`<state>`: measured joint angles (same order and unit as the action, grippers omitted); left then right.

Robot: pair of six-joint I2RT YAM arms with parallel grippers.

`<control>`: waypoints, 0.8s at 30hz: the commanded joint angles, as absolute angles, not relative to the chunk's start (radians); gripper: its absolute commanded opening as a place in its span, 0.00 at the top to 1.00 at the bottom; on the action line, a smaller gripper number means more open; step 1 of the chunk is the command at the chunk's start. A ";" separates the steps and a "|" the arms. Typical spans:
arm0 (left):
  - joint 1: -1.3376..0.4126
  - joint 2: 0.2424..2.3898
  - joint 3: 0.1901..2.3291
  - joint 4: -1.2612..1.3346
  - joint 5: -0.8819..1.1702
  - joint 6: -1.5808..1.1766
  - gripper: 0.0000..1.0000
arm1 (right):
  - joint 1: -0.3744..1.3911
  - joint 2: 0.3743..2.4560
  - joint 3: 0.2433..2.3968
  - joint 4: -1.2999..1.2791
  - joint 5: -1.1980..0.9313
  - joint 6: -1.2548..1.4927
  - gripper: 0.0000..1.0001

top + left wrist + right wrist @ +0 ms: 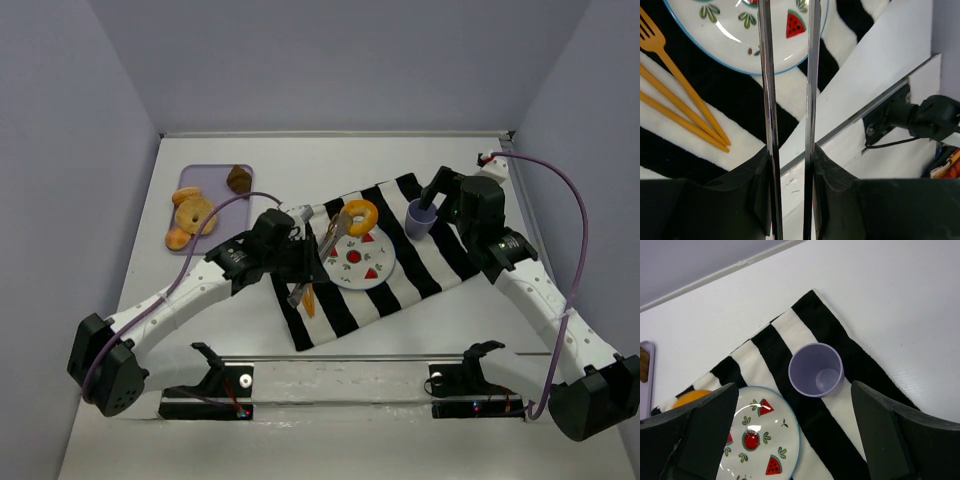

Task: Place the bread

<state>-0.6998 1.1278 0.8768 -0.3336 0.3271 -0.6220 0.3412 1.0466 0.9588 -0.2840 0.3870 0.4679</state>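
Left pincer [297, 262] is clamped narrow on the tongs [767, 100], their tips at the bread [371, 216] over the plate's [382, 266] far rim, mid-bench on the cloth [430, 270]. Right pincer [795, 387] gapes wide above the cup [815, 371], holding nothing. White bench [300, 160] runs to the far edge; the tray [215, 176] sits far-left.

golden-orange bread ring [360, 229], glossy, at far edge of plate [385, 258]
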 commanded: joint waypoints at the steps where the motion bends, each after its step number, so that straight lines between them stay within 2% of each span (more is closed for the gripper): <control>1: -0.753 1.204 0.920 -0.365 0.299 -0.601 0.94 | 0.337 1.022 0.951 -0.265 0.422 0.469 0.00; 2: -0.765 1.238 0.931 -0.382 0.287 -0.597 0.94 | 0.337 1.022 0.951 -0.265 0.422 0.469 0.00; 5: -0.776 1.285 0.957 -0.423 0.265 -0.584 0.86 | 0.337 1.019 0.950 -0.265 0.425 0.466 0.00; 9: -0.781 1.330 0.956 -0.445 0.264 -0.581 0.82 | 0.337 1.020 0.951 -0.267 0.423 0.465 0.00; 14: -0.782 1.339 0.976 -0.449 0.276 -0.575 0.60 | 0.337 1.026 0.953 -0.265 0.422 0.463 0.00; 17: -0.781 1.332 0.999 -0.468 0.252 -0.569 0.54 | 0.337 1.031 0.956 -0.267 0.423 0.451 0.00; 18: -0.781 1.330 1.003 -0.472 0.247 -0.568 0.48 | 0.337 1.035 0.956 -0.267 0.425 0.449 0.00; 22: -0.781 1.327 1.020 -0.483 0.244 -0.561 0.43 | 0.337 1.038 0.957 -0.268 0.413 0.443 0.00; 23: -0.781 1.325 1.022 -0.486 0.236 -0.561 0.37 | 0.337 1.039 0.959 -0.268 0.410 0.442 0.00; 24: -0.781 1.325 1.025 -0.492 0.235 -0.561 0.35 | 0.337 1.035 0.959 -0.268 0.403 0.442 0.00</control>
